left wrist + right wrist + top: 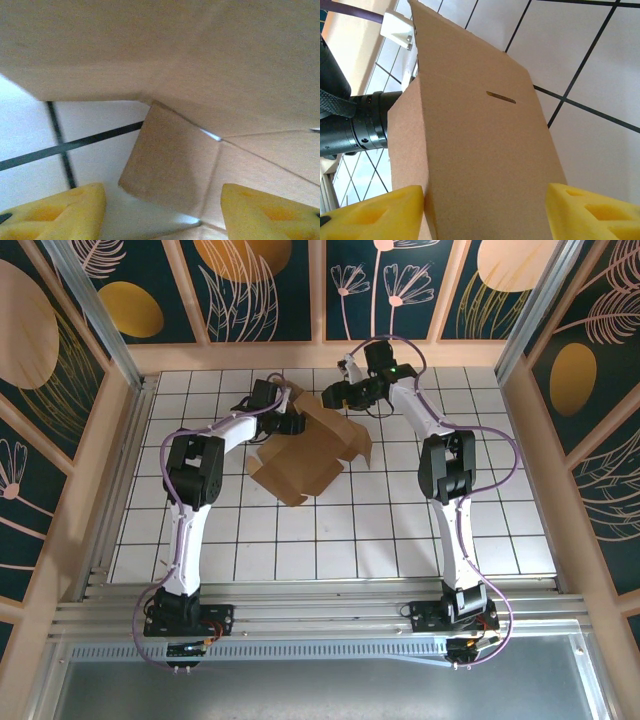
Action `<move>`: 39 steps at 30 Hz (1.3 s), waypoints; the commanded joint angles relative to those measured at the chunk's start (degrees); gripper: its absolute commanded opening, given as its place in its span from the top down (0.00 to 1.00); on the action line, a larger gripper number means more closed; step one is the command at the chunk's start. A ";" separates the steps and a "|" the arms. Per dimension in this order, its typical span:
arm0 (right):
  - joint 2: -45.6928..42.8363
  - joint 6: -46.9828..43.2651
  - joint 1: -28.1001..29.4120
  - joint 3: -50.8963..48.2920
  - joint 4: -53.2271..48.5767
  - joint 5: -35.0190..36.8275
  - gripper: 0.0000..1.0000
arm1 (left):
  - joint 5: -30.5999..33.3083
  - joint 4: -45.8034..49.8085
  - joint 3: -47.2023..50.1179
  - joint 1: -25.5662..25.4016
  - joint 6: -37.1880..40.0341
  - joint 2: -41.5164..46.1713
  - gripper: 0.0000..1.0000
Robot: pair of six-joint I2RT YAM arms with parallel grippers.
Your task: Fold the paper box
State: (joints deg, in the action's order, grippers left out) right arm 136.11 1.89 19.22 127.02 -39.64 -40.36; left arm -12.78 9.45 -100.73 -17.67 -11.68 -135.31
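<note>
Plain brown cardboard paper box (305, 455): half-formed, on white tiled counter (400, 540), far middle. Left jaws: released, straddling loose flap (165, 160). Right jaws: spread across slotted panel (485, 150), grip undeterminable. Advice: steady panel, tuck flap along crease.

Your left arm (190, 490) rises from its base (185, 620) at the near edge, bends at the elbow, and reaches forward and to the right, toward the middle. Your right arm (450, 480) climbs from its own base (452, 615) and curls over to the left at the far end, so the two wrists sit near each other (the left wrist's dark barrel (355, 132) shows at the edge of the right wrist camera). The left gripper (162, 186) has its yellow fingers (65, 212) spread wide apart. The right gripper (484, 186) likewise holds its jaws wide, one yellow pad (590, 210) at each lower corner.
</note>
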 commanded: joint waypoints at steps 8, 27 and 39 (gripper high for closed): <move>-0.59 -0.57 0.42 0.10 -3.25 3.09 0.35 | -5.31 3.48 -3.50 1.24 0.55 -2.61 0.42; -0.59 -0.48 0.44 0.38 -3.32 3.01 0.35 | -20.00 -8.27 -1.48 1.03 4.73 -3.38 0.59; -0.65 3.63 -1.99 0.86 -0.37 3.91 0.29 | -12.51 -11.33 -1.35 0.33 1.82 -2.85 0.70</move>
State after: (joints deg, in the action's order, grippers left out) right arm 136.11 3.14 18.61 127.02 -40.62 -38.57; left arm -27.44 -4.23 -98.52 -15.92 -9.50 -137.64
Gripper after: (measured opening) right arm 0.702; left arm 0.292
